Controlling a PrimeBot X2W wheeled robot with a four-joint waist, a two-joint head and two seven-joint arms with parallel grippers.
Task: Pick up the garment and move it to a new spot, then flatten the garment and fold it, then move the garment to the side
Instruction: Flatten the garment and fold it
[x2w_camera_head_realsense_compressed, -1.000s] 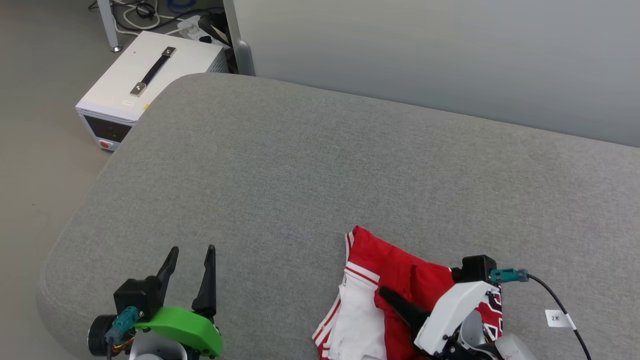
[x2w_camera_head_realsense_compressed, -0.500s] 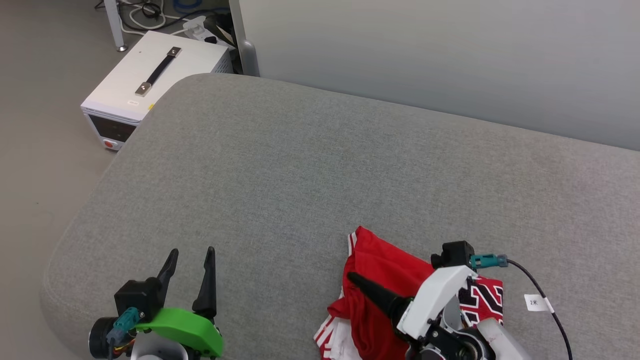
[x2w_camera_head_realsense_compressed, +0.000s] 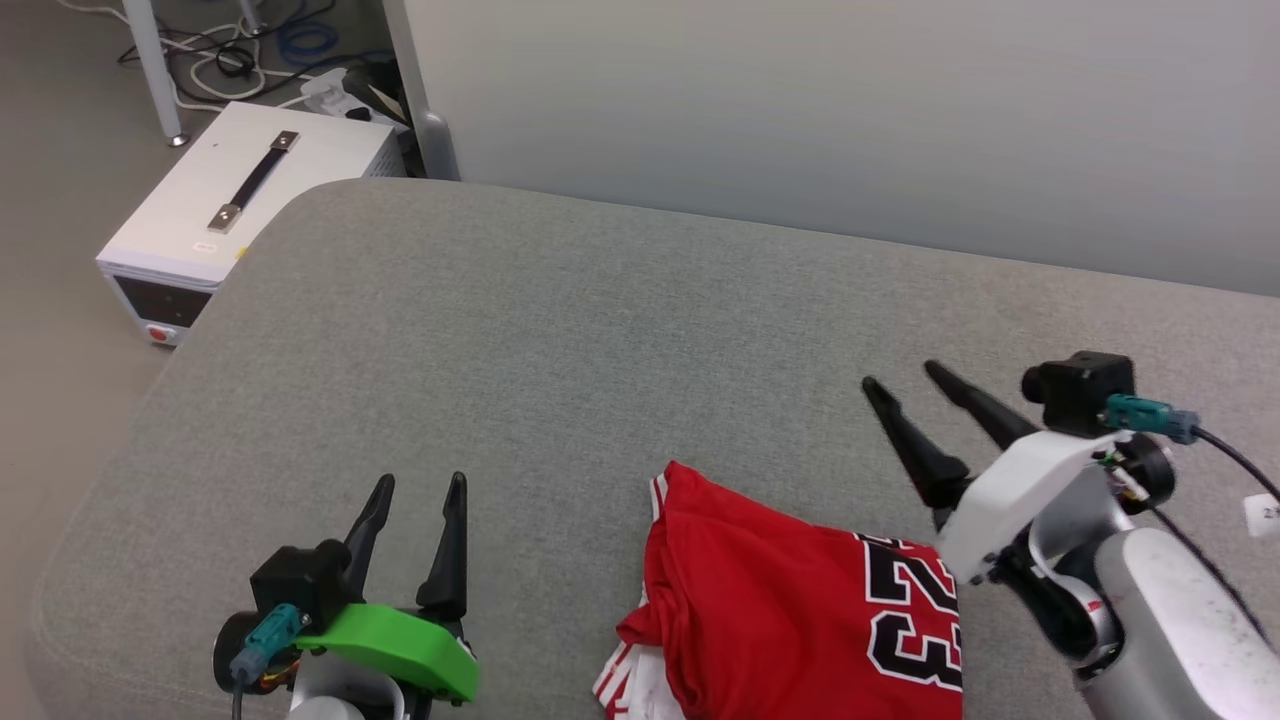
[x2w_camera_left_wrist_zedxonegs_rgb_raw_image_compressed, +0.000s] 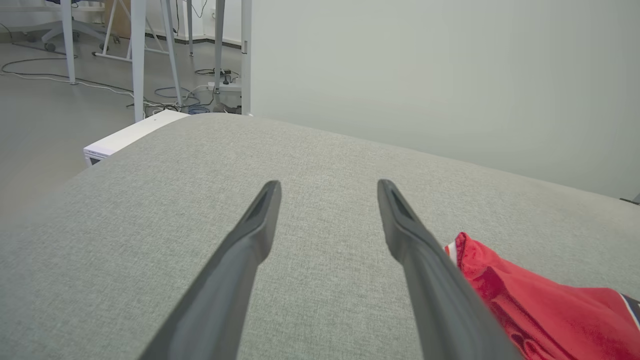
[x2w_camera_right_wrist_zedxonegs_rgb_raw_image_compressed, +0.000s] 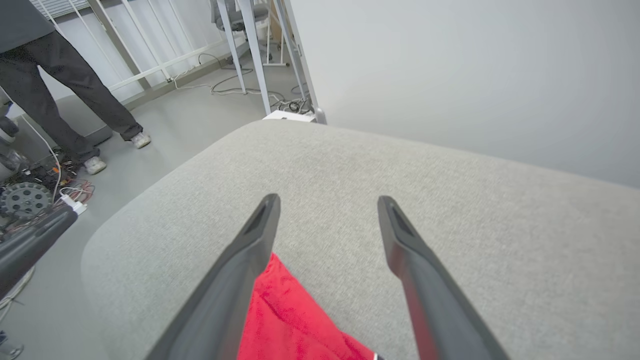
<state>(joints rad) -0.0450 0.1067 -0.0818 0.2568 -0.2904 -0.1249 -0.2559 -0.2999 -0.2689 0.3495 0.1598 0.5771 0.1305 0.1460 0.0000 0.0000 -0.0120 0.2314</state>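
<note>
The garment (x2w_camera_head_realsense_compressed: 790, 610), a red jersey with a dark number print and white striped trim at its lower left, lies bunched on the grey cushion (x2w_camera_head_realsense_compressed: 600, 320) near the front edge. It also shows as the garment (x2w_camera_left_wrist_zedxonegs_rgb_raw_image_compressed: 540, 310) at the lower right of the left wrist view and the garment (x2w_camera_right_wrist_zedxonegs_rgb_raw_image_compressed: 295, 320) below the fingers in the right wrist view. My right gripper (x2w_camera_head_realsense_compressed: 900, 380) hangs open above the cushion, just beyond the jersey's right end, holding nothing. My left gripper (x2w_camera_head_realsense_compressed: 420, 485) stands open and empty at the lower left, well left of the jersey.
A white box with a black handle (x2w_camera_head_realsense_compressed: 230, 215) sits on the floor beyond the cushion's left corner, with cables (x2w_camera_head_realsense_compressed: 260, 50) behind it. A pale wall (x2w_camera_head_realsense_compressed: 850, 110) runs behind the cushion. A person's legs (x2w_camera_right_wrist_zedxonegs_rgb_raw_image_compressed: 65, 85) stand on the floor to the left.
My right gripper has opened, let go of the jersey and risen up and to the right. The jersey now lies with its number print showing. The head camera has shifted.
</note>
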